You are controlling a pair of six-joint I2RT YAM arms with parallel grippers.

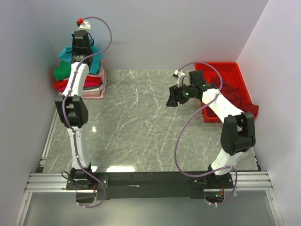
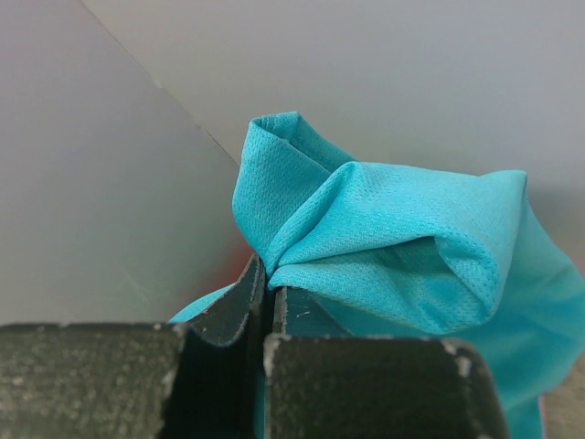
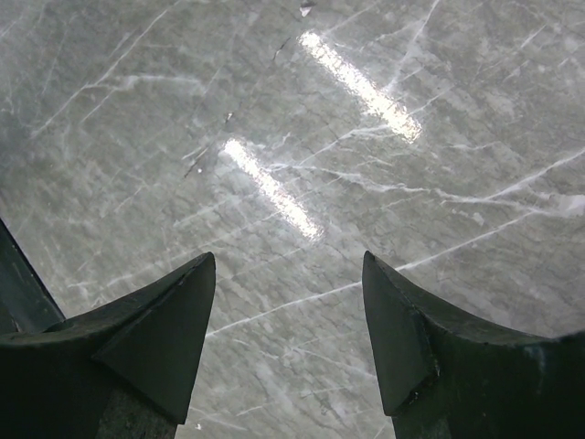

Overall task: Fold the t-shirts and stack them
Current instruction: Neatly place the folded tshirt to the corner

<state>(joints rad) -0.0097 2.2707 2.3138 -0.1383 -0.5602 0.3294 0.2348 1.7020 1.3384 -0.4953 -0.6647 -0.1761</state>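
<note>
Pinching a fold of the teal-blue t-shirt [image 2: 393,238] tight in the left gripper [image 2: 268,274], above the pile of folded shirts [image 1: 91,84] in the far left corner; hovering with the right gripper [image 3: 288,265] spread wide, empty, over the marble table [image 3: 274,137] beside the red tray [image 1: 230,70] of dark maroon cloth [image 1: 237,95]

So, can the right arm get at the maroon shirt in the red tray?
Probably yes: the right end effector is open and empty, and the maroon shirt lies uncovered beside that arm.
</note>
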